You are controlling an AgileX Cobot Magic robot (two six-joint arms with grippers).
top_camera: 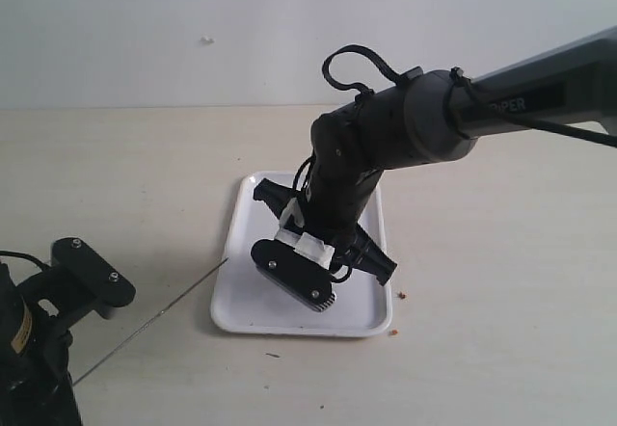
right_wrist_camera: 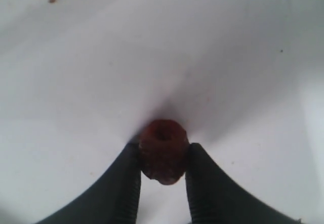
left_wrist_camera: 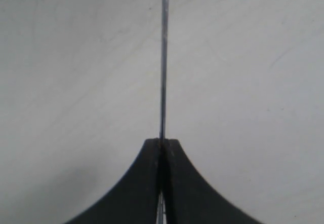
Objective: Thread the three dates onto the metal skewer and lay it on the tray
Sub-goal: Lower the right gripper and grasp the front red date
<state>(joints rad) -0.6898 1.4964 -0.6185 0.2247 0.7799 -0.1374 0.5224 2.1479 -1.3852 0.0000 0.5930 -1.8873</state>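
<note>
The white tray lies mid-table. My right gripper reaches down into the tray, closing on one dark red-brown date that sits between its fingertips just above the white surface. In the exterior view the right arm's wrist hides that date and any others. At the lower left, my left gripper is shut on the thin metal skewer. The skewer slants up from it, its tip close to the tray's left rim. No date is on it.
Tiny reddish crumbs lie on the table by the tray's right edge, and a few specks on the tray. A small dark speck sits in front of the tray. The pale wooden table meets a white wall behind.
</note>
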